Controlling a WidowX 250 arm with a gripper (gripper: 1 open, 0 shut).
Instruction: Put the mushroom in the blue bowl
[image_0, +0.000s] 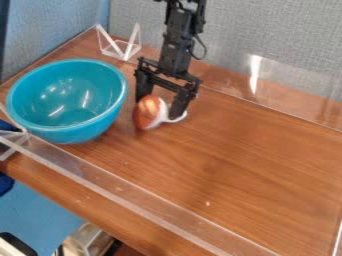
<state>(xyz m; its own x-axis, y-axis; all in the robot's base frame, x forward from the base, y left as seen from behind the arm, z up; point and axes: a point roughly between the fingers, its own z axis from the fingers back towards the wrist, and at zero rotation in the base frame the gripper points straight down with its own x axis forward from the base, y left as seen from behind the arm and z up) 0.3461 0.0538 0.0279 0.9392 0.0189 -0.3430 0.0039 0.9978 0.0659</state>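
The mushroom (148, 110) lies on its side on the wooden table, orange-brown cap toward the bowl, white stem pointing right. The blue bowl (60, 100) sits just left of it, its rim a short gap from the cap. My gripper (166, 95) hangs from the black arm directly above and slightly behind the mushroom. It is open, with one finger on each side of the mushroom's back half and nothing held. The fingertips stand just above the table.
Low clear acrylic walls (160, 222) ring the wooden table (241, 160). A small white wire stand (120, 42) sits in the back left corner. A grey-blue wall rises behind the arm.
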